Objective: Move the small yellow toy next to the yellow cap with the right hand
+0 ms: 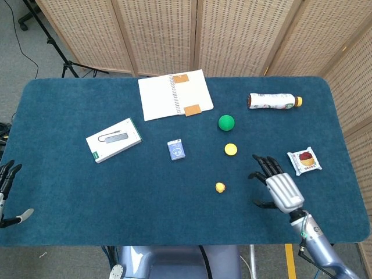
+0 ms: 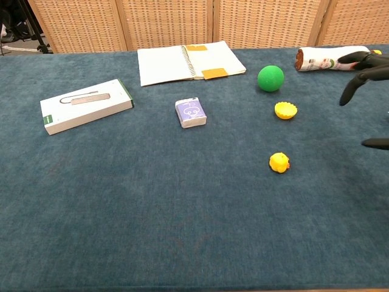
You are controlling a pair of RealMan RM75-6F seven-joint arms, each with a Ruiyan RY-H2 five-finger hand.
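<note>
Right hand (image 1: 278, 187) empty, fingers spread, near small yellow toy (image 1: 220, 187), which lies on bench (image 1: 70, 186) apart from yellow cap (image 1: 231, 149). Risk: knocking the toy away, rolling.

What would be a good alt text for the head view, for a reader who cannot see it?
The robot's right hand, open, hovers above a blue table, right of a small yellow toy. A yellow cap lies beyond the toy, a green ball farther back.
</note>
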